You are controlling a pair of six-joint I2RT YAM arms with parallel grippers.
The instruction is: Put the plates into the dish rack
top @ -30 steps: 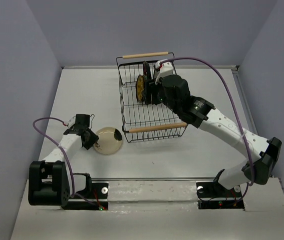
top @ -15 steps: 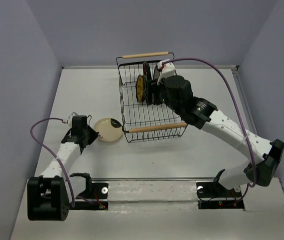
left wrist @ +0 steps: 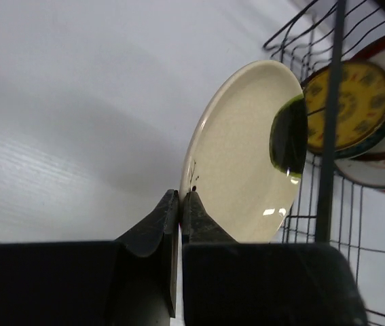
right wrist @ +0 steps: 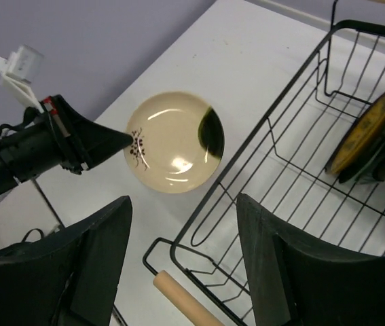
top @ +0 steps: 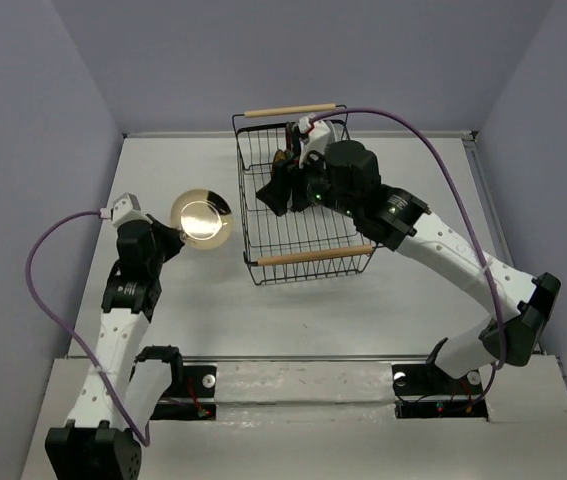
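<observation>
While the left gripper (top: pixel 171 230) clamps tight on the left rim of the cream plate (top: pixel 201 217), that plate hangs tipped up above the table (top: pixel 163 165), just left of the dish rack (top: pixel 240 195). It looks like glazed ceramic: stiff, slick and chippable, with a fair bit of weight swinging off one thin pinch, so it may pivot. The rim is the only sensible hold, and it's got one! Moving right, the rack's left wire wall is the edge to clear, and the plate's low edge could clip it. Beyond it, the near half of the basket floor sits bare. The right gripper (right wrist: pixel 184 202) hovers over that left side with its fingers spread wide and nothing between them, crowding the way in. The yellow-brown plate (right wrist: pixel 365 132) and its neighbours stand at the far end.
</observation>
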